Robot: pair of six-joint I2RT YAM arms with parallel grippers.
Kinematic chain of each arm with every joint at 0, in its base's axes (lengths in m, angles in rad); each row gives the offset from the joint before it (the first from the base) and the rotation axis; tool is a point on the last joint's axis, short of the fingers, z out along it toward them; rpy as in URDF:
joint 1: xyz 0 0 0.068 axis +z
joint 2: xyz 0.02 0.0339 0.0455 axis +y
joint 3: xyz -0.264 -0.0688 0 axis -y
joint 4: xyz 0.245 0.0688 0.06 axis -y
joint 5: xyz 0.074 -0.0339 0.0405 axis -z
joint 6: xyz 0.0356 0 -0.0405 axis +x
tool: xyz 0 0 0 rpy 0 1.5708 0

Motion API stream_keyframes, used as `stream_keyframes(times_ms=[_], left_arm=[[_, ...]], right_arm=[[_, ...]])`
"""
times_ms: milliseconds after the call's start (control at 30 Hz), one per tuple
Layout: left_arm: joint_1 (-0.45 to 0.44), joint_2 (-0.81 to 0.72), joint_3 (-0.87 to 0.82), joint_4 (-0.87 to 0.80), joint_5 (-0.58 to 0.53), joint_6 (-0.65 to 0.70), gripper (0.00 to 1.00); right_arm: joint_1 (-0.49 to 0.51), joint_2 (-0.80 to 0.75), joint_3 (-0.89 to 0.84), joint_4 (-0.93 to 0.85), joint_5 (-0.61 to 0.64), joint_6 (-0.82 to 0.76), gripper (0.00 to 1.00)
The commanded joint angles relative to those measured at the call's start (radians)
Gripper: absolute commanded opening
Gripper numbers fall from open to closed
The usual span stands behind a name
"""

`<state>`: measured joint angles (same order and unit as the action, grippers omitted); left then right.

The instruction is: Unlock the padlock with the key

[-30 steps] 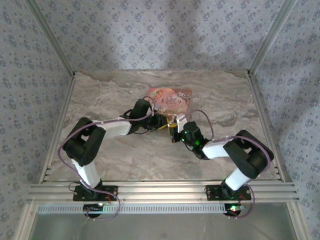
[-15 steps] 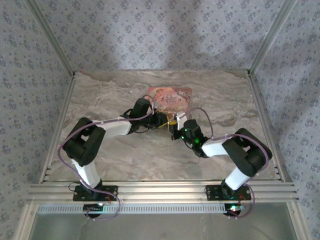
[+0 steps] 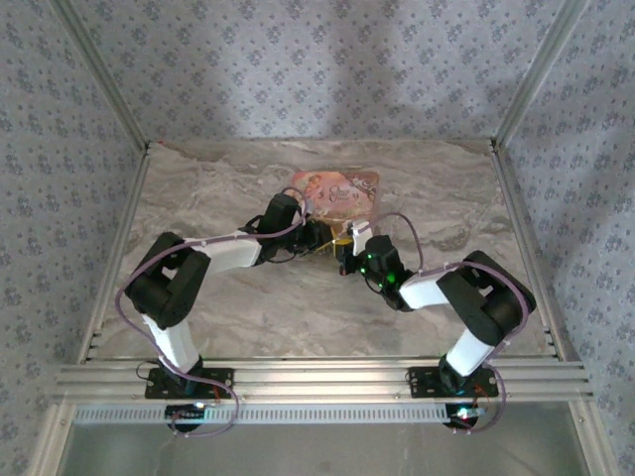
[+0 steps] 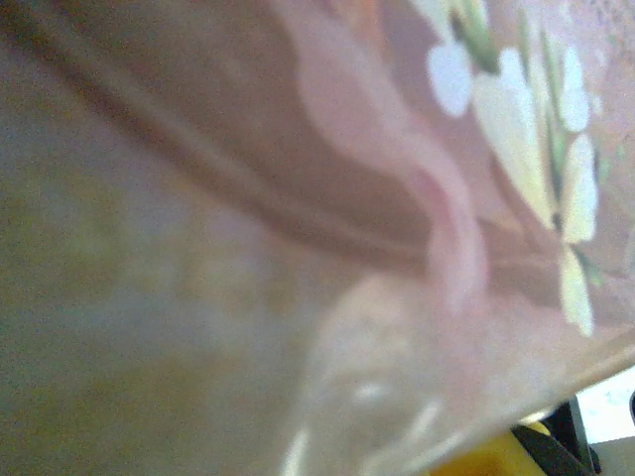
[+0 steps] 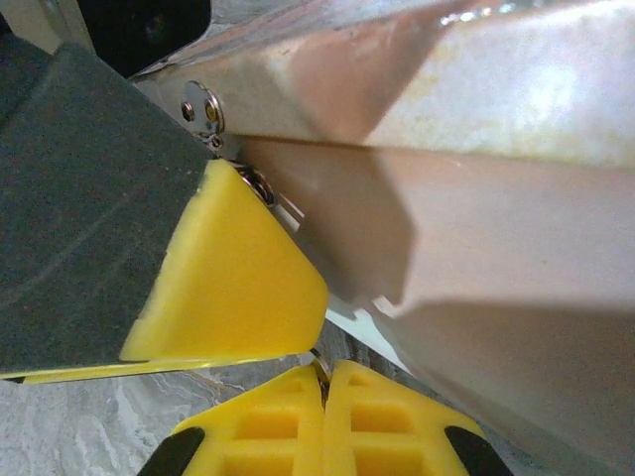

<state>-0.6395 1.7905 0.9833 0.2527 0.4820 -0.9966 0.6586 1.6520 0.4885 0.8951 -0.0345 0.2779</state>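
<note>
Nudging right gripper [image 5: 322, 416] closer to left gripper [image 3: 327, 241] at near edge of box [image 3: 342, 188]; pinching thin sliver, likely key [image 5: 318, 362]. Left opening: cannot tell. Not seeing padlock, presumably hidden between them; nearing insertion.

Pink box [image 3: 339, 192] on marble table [image 3: 213, 188]

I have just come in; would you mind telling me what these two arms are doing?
Both arms meet at the near edge of the pink box on the table, where the job is to unlock a padlock. The right gripper has its jaws shut, tips close to the box, beside a yellow finger of the left gripper. Small silvery fittings sit at that edge; I cannot make out the padlock, or how far open the left jaws are.
</note>
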Motion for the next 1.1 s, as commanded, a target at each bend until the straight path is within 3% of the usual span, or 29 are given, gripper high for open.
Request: stream_keyframes(times_ms=[0, 567, 900, 1067], left_arm=[[-0.041, 0.025, 0.014, 0.008, 0.116, -0.012, 0.19], [-0.019, -0.004, -0.021, -0.025, 0.068, 0.016, 0.45], [0.039, -0.142, -0.099, -0.068, 0.045, 0.061, 0.61], [0.074, -0.225, -0.196, 0.021, 0.011, 0.026, 0.67]], right_arm=[[0.008, 0.012, 0.013, 0.154, -0.043, 0.023, 0.0], [0.019, 0.119, -0.026, 0.137, -0.03, 0.104, 0.0], [0.02, 0.128, -0.001, 0.116, -0.056, 0.182, 0.0], [0.021, 0.125, 0.01, 0.094, -0.089, 0.258, 0.0]])
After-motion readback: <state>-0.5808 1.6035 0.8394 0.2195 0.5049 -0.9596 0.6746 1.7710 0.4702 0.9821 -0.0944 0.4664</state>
